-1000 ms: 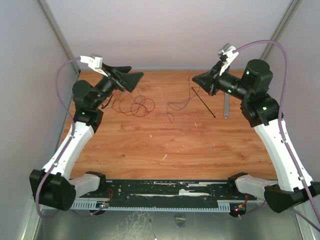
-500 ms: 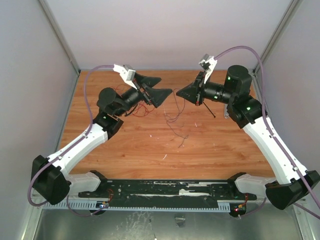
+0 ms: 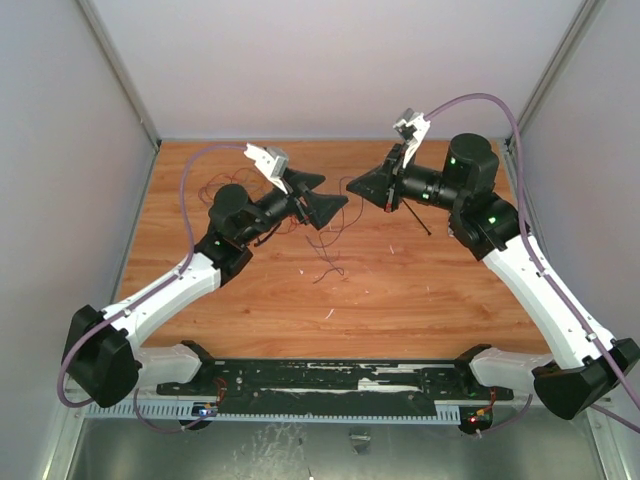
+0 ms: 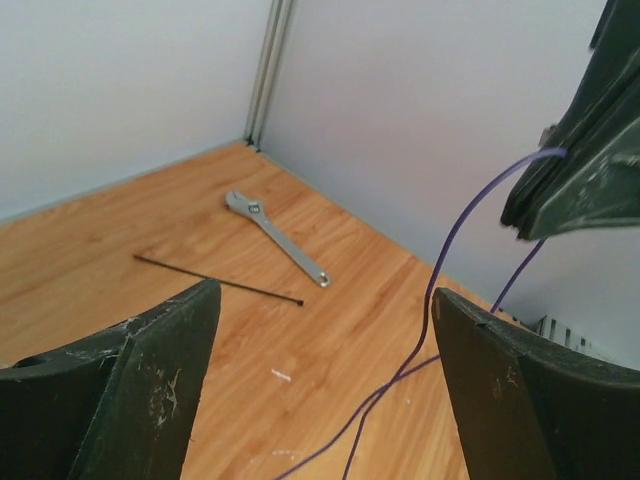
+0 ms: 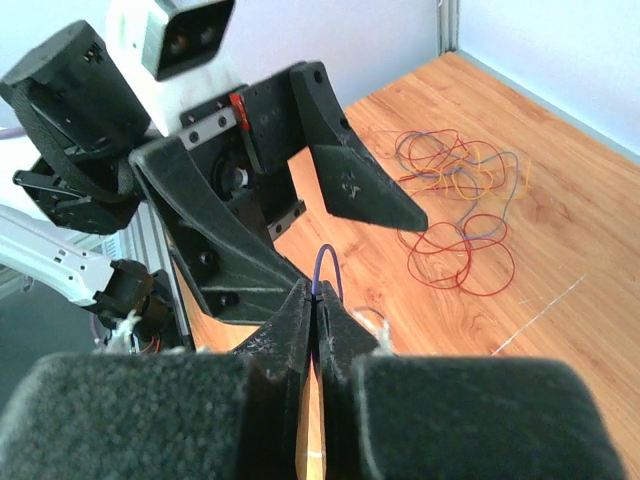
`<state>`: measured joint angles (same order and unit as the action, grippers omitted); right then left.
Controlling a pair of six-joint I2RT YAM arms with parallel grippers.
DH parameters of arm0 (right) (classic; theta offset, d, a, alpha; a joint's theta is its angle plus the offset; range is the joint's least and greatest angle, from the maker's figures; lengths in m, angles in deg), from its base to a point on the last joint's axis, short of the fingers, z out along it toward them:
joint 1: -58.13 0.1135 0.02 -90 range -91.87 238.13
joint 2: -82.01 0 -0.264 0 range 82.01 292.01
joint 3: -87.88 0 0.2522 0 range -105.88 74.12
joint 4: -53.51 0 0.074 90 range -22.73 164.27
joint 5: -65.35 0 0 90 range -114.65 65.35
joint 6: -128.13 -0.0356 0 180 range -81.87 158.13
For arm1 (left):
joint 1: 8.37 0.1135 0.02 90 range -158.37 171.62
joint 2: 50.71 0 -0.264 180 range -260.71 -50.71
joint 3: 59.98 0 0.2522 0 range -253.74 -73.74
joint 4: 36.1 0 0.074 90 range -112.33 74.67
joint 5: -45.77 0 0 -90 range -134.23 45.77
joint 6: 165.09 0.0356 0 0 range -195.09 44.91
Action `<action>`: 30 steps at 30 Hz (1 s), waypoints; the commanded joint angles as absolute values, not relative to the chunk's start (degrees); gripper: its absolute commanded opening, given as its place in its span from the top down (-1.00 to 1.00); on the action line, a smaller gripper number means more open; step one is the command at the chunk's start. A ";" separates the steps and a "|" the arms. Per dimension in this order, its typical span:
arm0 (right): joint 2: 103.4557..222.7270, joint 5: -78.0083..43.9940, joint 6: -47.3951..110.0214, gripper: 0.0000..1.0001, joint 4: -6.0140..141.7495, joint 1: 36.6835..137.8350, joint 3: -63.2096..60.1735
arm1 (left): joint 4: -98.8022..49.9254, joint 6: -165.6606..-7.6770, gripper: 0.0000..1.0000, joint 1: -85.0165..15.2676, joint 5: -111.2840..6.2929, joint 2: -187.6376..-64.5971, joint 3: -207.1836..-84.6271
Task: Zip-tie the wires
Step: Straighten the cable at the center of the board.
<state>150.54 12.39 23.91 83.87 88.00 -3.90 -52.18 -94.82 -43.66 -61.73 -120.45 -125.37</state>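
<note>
My right gripper (image 3: 351,187) (image 5: 316,292) is shut on a thin purple wire (image 5: 331,262), held in the air over the middle of the table. The wire runs down from its fingertips (image 4: 548,160) as a loose strand (image 4: 437,275) (image 3: 325,262) to the wood. My left gripper (image 3: 335,190) (image 4: 326,300) (image 5: 360,250) is open and faces the right one tip to tip, with the strand just inside its right finger. The rest of the wires, red and purplish loops (image 5: 462,245), lie on the table behind the left gripper. The black zip tie (image 4: 220,283) (image 3: 414,213) lies flat beyond.
A silver adjustable wrench (image 4: 276,238) lies beside the zip tie near the far right corner. Grey walls enclose the table on three sides. The lilac robot cables arc above both arms.
Both grippers have moved from either side of the table's far part toward the table's middle and now meet. The right one has lifted a wire with it, and its strand hangs lower and further left.
</note>
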 commanded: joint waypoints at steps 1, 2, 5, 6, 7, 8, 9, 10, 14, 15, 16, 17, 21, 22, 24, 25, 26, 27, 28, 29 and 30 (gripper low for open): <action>149.69 11.47 22.80 1.00 81.70 88.95 -3.93 | -52.50 -93.30 -0.80 -44.17 -62.56 -118.64 -123.04; 149.69 11.64 22.75 1.00 81.61 88.97 -4.01 | -52.75 -93.33 -0.78 -44.18 -62.52 -118.68 -122.59; 149.69 11.87 22.46 1.00 81.27 89.44 -3.95 | -54.14 -93.82 -0.73 -44.32 -63.63 -119.40 -121.62; 149.73 11.85 22.34 1.00 81.11 89.52 -3.92 | -54.73 -94.14 -0.73 -44.51 -64.32 -119.78 -121.40; 149.69 11.77 22.25 1.00 80.92 89.59 -3.93 | -55.28 -94.46 -0.73 -44.62 -64.62 -120.18 -121.38; 149.69 11.62 22.16 1.00 80.83 89.64 -3.88 | -55.70 -94.65 -0.73 -44.86 -64.89 -120.63 -121.37; 149.71 11.25 22.09 1.00 80.81 89.69 -3.83 | -56.06 -94.80 -0.74 -45.12 -64.97 -121.07 -121.33; 149.61 11.11 21.98 1.00 80.73 89.74 -3.77 | -56.47 -95.00 -0.74 -45.49 -64.90 -121.45 -121.29; 149.44 11.14 21.74 1.00 80.65 89.90 -3.42 | -56.97 -95.06 -0.67 -46.32 -61.31 -122.74 -121.00; 149.40 11.30 21.70 1.00 80.69 89.99 -3.33 | -57.31 -95.23 -0.63 -46.34 -60.01 -123.12 -120.79; 149.28 11.42 21.62 1.00 80.70 90.07 -3.24 | -57.70 -95.60 -0.60 -46.41 -58.50 -123.39 -120.57; 149.18 11.52 21.61 1.00 80.69 90.18 -3.23 | -58.15 -95.62 -0.58 -46.43 -57.25 -123.82 -120.24; 148.32 10.94 21.28 1.00 80.57 90.21 -3.12 | -59.24 -95.40 -0.50 -46.53 -50.03 -125.30 -118.37; 147.96 10.95 21.13 1.00 80.50 90.21 -3.14 | -59.51 -95.27 -0.45 -46.52 -49.09 -125.67 -117.82; 147.27 10.98 20.72 1.00 80.45 90.28 -3.22 | -60.03 -95.05 -0.34 -46.53 -46.50 -126.44 -116.85; 147.00 11.38 20.46 1.00 80.46 90.30 -3.23 | -60.38 -94.85 -0.30 -46.52 -45.22 -126.92 -116.49; 146.77 11.73 20.24 1.00 80.50 90.28 -3.34 | -60.72 -94.59 -0.26 -46.52 -44.47 -127.46 -116.18; 146.52 12.12 20.02 1.00 80.65 90.29 -3.45 | -60.92 -94.39 -0.23 -46.56 -43.69 -128.18 -115.94; 146.25 12.34 19.82 1.00 80.78 90.30 -3.68 | -61.14 -94.09 -0.19 -46.53 -42.98 -128.95 -115.85; 146.03 12.43 19.70 1.00 80.80 90.28 -3.76 | -61.18 -93.93 -0.17 -46.53 -42.26 -129.80 -115.79; 145.71 12.32 19.67 1.00 80.88 90.32 -3.90 | -61.26 -93.72 -0.14 -46.56 -41.62 -130.56 -115.67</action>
<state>147.68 11.67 21.11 82.30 89.68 -3.33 -57.93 -95.19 -46.11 -47.06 -128.31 -116.26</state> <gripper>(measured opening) 0.006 0.593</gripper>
